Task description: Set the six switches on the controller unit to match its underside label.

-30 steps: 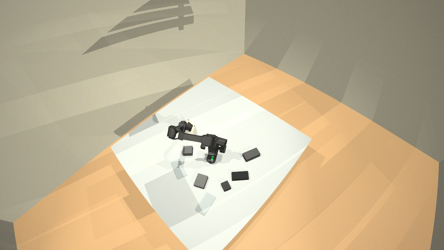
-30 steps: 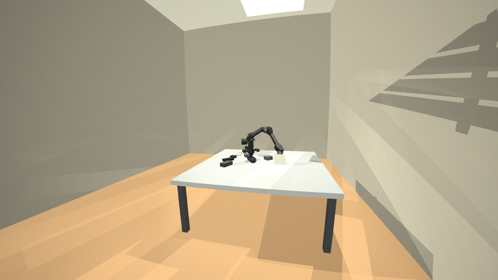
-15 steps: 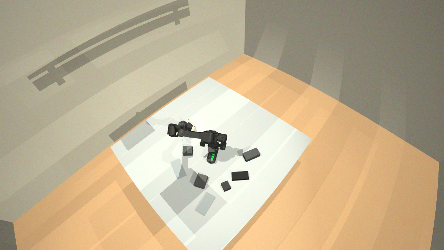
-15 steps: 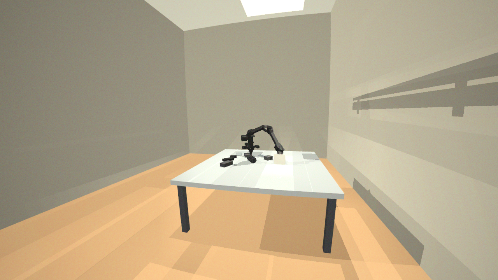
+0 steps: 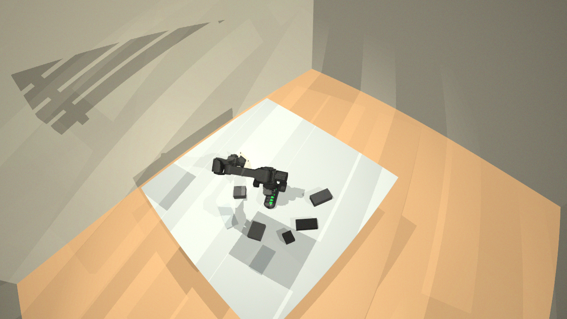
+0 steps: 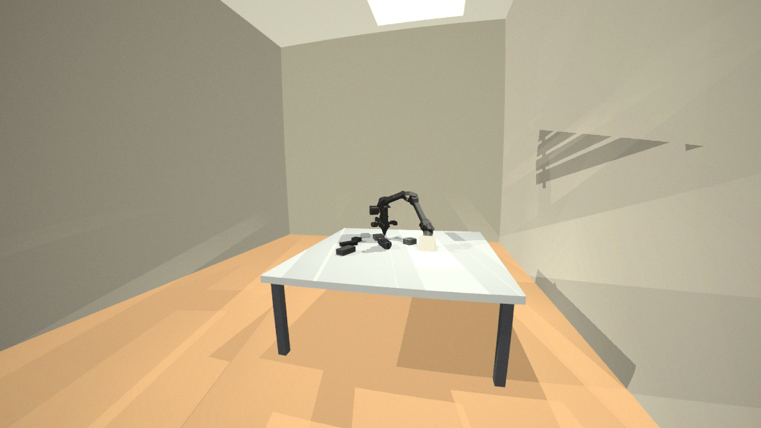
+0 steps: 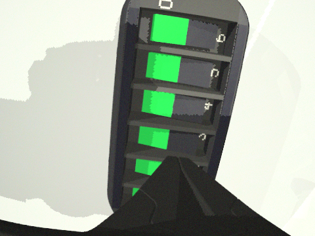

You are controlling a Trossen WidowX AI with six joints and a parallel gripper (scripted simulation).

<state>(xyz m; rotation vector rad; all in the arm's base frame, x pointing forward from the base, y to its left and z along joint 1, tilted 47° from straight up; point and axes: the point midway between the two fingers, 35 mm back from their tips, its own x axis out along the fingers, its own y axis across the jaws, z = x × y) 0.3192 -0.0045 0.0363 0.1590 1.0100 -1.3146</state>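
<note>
The dark grey controller unit [image 5: 269,205] [image 6: 385,244] [image 7: 190,92] sits on its base on the white bench [image 5: 332,158] [image 6: 361,276]. In the wrist view its row of rockers has green ends left and dark ends right. Switch 6 [image 7: 170,29] is at the top, with switch 5 [image 7: 164,67], switch 4 [image 7: 159,103] and switch 3 [image 7: 154,137] below. My fingers partly cover the lowest two switches. I cannot surely tell which ends are down. The label is hidden underneath. My gripper [image 6: 384,234] [image 7: 175,167] is shut and empty, its tips above the unit.
Dark blocks [image 5: 239,192] [image 5: 257,231] [image 5: 321,197] stand around the unit, with a black block [image 5: 306,223] and a small black one [image 5: 288,237]. Pale slabs [image 5: 227,216] [image 5: 262,259] lie beyond. The arm's cream base [image 6: 427,243] stands on the bench.
</note>
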